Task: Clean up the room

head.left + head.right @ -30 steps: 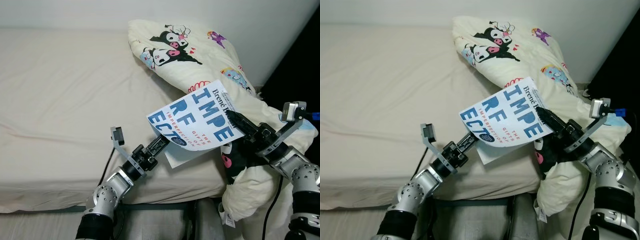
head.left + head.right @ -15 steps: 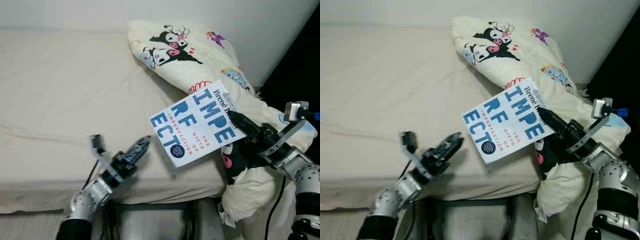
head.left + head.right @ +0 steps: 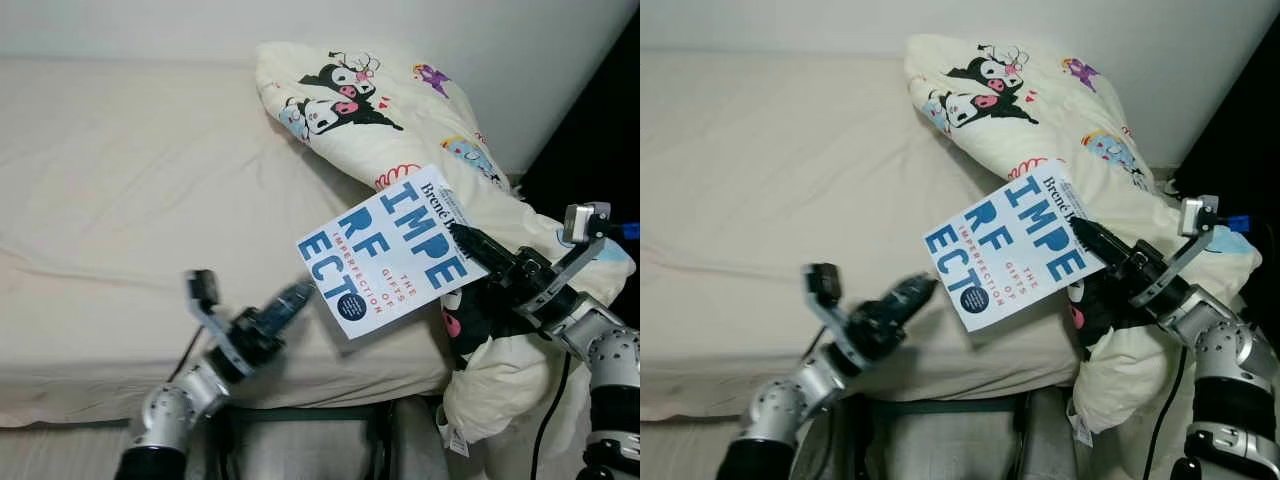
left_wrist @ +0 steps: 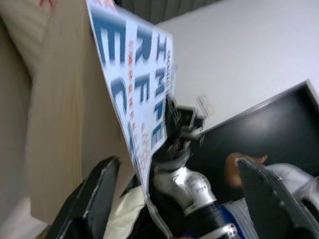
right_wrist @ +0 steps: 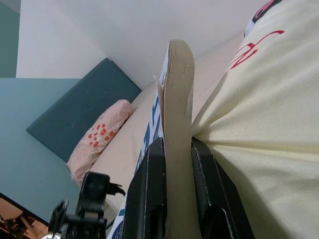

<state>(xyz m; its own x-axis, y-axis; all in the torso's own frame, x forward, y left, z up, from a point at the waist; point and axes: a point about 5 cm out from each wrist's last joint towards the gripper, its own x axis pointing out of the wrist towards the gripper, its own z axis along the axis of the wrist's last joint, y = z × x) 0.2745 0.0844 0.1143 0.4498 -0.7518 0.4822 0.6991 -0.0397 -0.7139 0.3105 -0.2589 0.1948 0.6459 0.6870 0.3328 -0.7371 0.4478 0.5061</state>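
Gripping the book (image 3: pixel 394 250) by its top edge, the right gripper (image 3: pixel 466 238) held it above the bed's (image 3: pixel 120 200) front edge beside the duvet (image 3: pixel 420 110). The left gripper (image 3: pixel 290 298), blurred, apparently spread apart, hovered just below.

You have a bed (image 3: pixel 130 200) with a beige sheet before you; a cartoon-print duvet (image 3: pixel 400 110) lies bunched at its right end, spilling over the edge.
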